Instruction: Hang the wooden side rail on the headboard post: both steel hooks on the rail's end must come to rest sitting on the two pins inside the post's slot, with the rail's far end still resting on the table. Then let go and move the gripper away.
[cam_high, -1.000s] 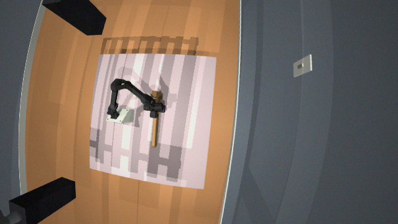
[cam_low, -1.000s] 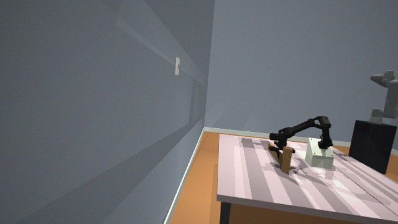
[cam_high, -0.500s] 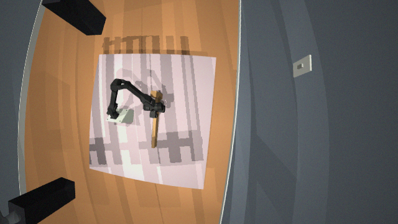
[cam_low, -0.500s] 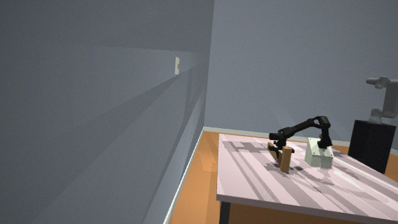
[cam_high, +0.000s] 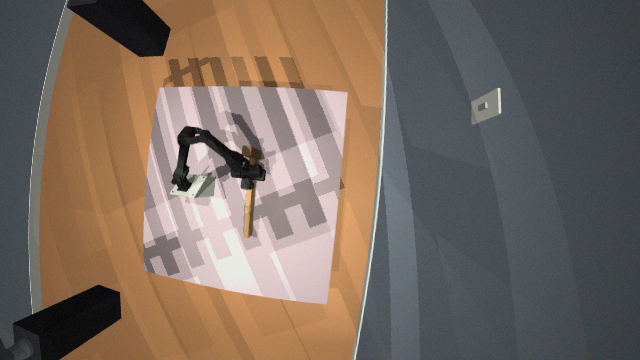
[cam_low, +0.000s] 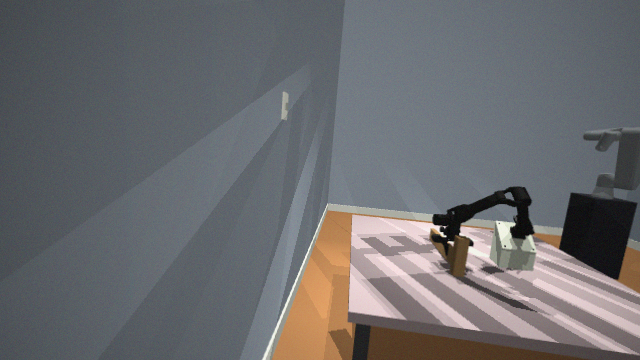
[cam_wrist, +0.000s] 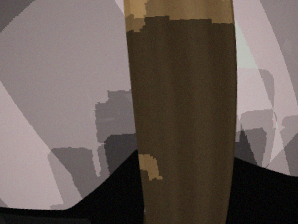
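Observation:
The wooden side rail (cam_high: 248, 215) (cam_low: 440, 246) (cam_wrist: 185, 90) runs lengthwise from the gripper, with its far end away from the post. My gripper (cam_high: 248, 183) (cam_low: 451, 238) is shut on the rail near the post end; the rail fills the middle of the wrist view. The headboard post (cam_high: 251, 150) (cam_low: 459, 256) stands upright on the table, just beyond the gripper. The rail's near end is at or close to the post; contact cannot be told. The hooks, the slot and its pins are hidden. Whether the far end touches the table is unclear.
The arm's pale base block (cam_high: 200, 186) (cam_low: 514, 257) stands beside the rail on the table (cam_high: 300, 270) (cam_low: 380, 307). Striped shadows cross the tabletop. Dark pedestals (cam_high: 127, 25) (cam_high: 75, 317) (cam_low: 595, 232) stand off the table. A wall plate (cam_high: 492, 104) (cam_low: 284, 105) is on the wall.

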